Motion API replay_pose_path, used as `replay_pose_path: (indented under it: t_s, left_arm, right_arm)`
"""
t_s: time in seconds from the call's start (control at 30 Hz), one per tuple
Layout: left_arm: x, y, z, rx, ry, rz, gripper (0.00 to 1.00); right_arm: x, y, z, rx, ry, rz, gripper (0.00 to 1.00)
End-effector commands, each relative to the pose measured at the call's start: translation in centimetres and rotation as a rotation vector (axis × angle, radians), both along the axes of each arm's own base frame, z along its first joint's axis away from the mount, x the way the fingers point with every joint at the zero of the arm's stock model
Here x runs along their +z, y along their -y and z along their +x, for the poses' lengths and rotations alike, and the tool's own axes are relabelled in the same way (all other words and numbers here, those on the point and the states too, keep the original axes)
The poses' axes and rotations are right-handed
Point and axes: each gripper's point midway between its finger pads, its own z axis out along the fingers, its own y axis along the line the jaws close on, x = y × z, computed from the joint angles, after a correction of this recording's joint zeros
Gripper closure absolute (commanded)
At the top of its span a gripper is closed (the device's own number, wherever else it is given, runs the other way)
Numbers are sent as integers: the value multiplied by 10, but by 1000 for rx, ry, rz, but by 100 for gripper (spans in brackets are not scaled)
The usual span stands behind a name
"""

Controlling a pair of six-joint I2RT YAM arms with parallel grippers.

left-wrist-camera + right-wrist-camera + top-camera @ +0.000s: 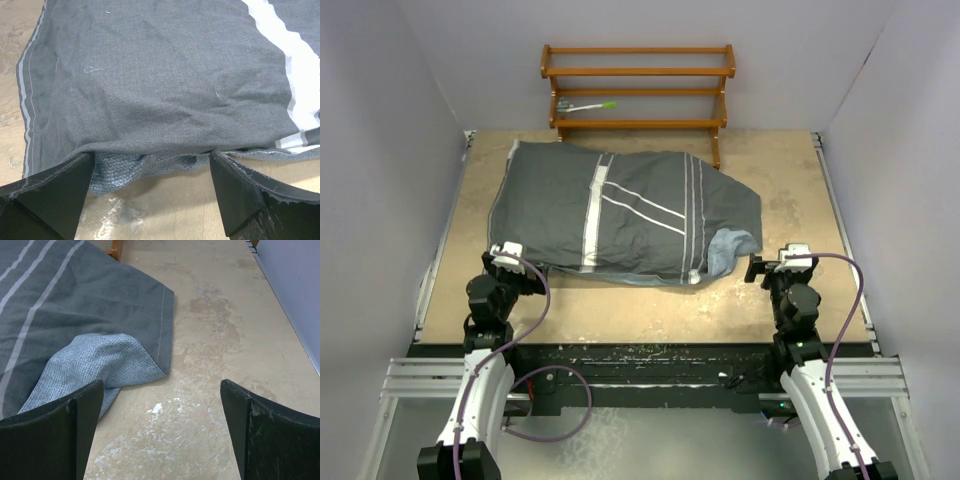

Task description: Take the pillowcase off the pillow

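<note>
pillowcase (620, 215) lies flat mid-way across the table (650, 310), left gripper (151, 156) wide open at its near edge, right gripper (161, 384) wide open beside its turned-back corner, the 2 holding nothing

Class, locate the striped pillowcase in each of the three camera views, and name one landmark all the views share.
Top external: the pillowcase lies across the table's middle.
Left wrist: it fills the upper picture.
Right wrist: upper left, a lighter corner folded over.
Shared landmark: the bare tan table beside it.
</note>
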Motion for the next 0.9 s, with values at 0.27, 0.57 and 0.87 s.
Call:
replay_pose_path:
  t_s: [0.27,0.57,0.87]
  left_arm:
    - [21,-1,8,-4,73,20,1]
    - [100,-11,29,-1,-57,80,1]
    - [165,11,23,-302,-282,224,1]
  right_arm:
    - [25,32,-2,-211,89,71,0]
    - [132,60,-6,-515,181,513,0]
    - [192,-38,11,112,44,332,0]
